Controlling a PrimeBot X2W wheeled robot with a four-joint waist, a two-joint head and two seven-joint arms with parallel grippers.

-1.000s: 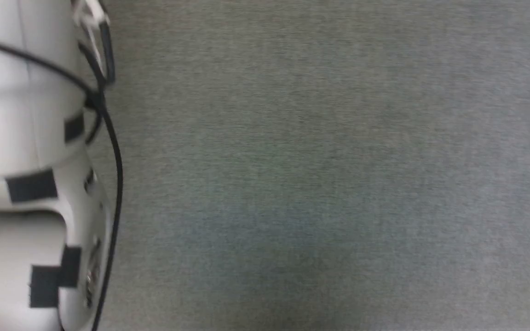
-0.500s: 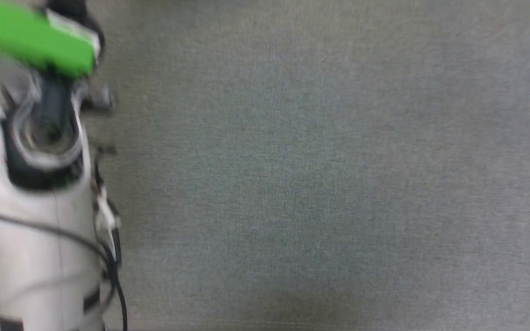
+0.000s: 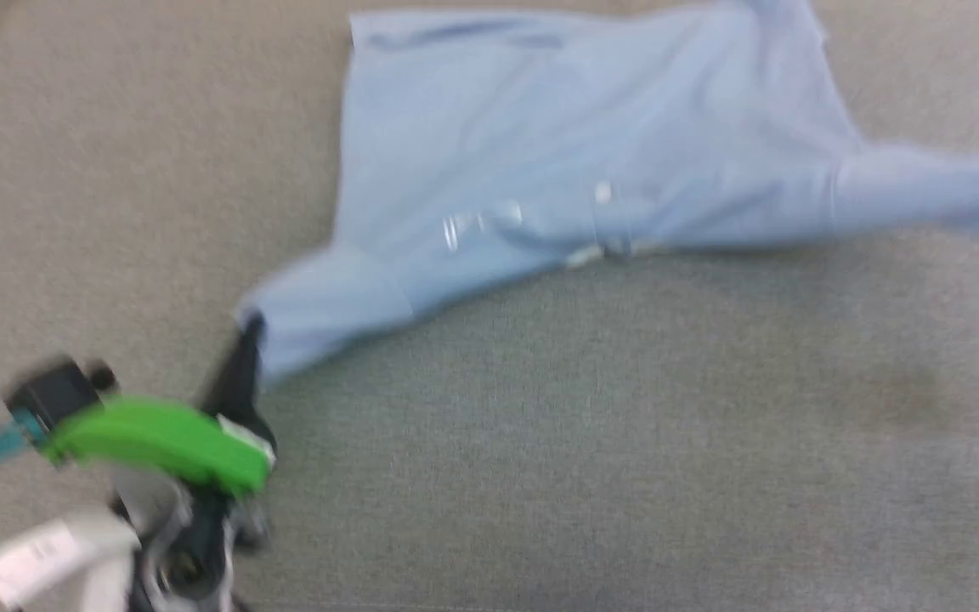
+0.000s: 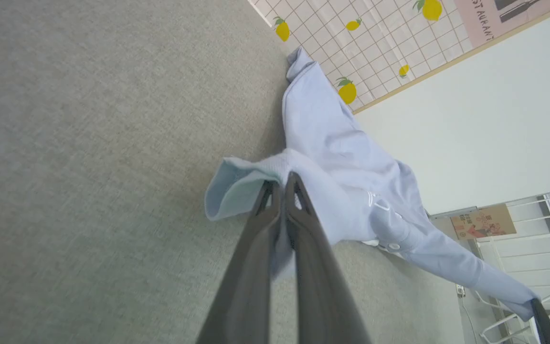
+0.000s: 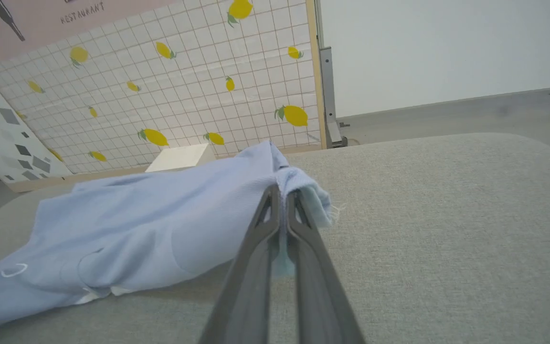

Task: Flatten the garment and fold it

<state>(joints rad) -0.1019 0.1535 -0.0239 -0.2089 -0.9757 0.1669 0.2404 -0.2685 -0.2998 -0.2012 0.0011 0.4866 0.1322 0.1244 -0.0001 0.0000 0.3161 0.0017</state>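
Two sleeve ends of garment (image 3: 583,127) pinched: left tool (image 4: 282,179), right tool (image 5: 282,191) | head view just swung onto it | pulled wide, ready to flatten

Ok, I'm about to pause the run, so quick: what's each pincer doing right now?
Left pincer: closed, holding the garment.
Right pincer: closed, holding the same garment at its other end.

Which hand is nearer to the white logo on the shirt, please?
Left. The left hand pinches the sleeve nearest the logo; the right hand pinches the opposite sleeve, across the shirt.
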